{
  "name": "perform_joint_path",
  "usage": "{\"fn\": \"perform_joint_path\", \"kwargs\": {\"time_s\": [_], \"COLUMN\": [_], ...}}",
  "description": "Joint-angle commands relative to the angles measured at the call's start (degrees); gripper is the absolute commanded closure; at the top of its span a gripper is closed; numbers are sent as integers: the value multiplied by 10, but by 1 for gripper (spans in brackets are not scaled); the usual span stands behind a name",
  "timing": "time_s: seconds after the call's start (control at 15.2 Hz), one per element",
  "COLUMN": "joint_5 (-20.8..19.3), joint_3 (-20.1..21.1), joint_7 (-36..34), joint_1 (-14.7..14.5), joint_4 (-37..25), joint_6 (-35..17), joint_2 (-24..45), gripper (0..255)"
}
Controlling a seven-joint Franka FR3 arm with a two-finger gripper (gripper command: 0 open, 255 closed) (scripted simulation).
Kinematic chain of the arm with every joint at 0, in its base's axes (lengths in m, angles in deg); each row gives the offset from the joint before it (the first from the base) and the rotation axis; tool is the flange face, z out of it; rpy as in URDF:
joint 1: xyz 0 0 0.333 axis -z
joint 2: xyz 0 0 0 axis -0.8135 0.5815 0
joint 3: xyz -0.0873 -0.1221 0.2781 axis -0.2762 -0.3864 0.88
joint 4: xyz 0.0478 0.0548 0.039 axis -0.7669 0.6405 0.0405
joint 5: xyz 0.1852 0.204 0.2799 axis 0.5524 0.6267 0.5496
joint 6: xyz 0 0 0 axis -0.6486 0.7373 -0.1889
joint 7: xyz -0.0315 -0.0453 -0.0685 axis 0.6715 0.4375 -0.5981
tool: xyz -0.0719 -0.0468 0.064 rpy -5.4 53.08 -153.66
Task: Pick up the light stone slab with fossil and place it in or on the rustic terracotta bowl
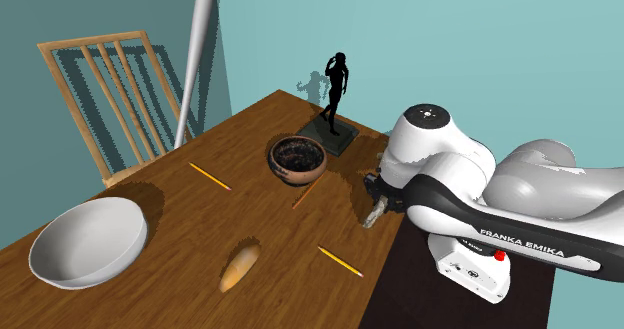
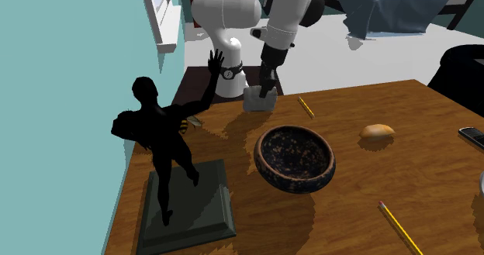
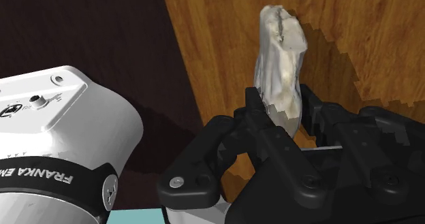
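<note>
The black gripper point(image 3: 281, 97) is closed on the stone slab point(image 3: 279, 45). Its two fingers point(image 3: 255, 101) press against the slab's opposite faces, and the lower part of the stone is wedged between them. In the wrist view the slab is seen edge-on. It is a thin, uneven piece, pale grey-white going to cream, with a rough broken outline and a dark crack running down from its far end (no fossil mark can be made out on it). It throws a jagged shadow on the wooden table point(image 3: 354, 25) beneath.

In the shoulder view the gripper point(image 1: 374, 193) points down at the table's edge next to the stand point(image 1: 450, 302), with the slab point(image 1: 376, 215) hanging from it. Whether the stone's lower end touches the wood cannot be told. The second exterior view shows the slab point(image 2: 260, 98) as a blocky grey lump under the gripper point(image 2: 267, 81), at the table's far edge.

The bowl point(image 1: 297, 175) is brown outside and dark and speckled inside. It stands apart from the slab, to the shoulder view's left of it, with a pencil point(image 1: 304, 196) lying between them. In the second exterior view the bowl point(image 2: 295, 185) sits nearer the camera than the slab. Elsewhere are a black figurine point(image 1: 336, 87) on a dark base, a bread roll point(image 1: 240, 265), a white bowl point(image 1: 88, 239) and a wooden chair point(image 1: 110, 97).
</note>
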Motion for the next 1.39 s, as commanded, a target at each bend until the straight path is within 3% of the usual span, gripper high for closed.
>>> {"fn": "perform_joint_path", "kwargs": {"time_s": [0.0,0.2,0.66,1.32], "joint_5": [0,1,-66,-147], "joint_3": [0,1,-73,-160], "joint_7": [0,0,-1,7], "joint_1": [0,0,-5,11], "joint_4": [1,1,-18,-63], "joint_6": [2,1,67,146], "joint_2": [0,1,-46,-86], "gripper": [255,255,255,255]}}
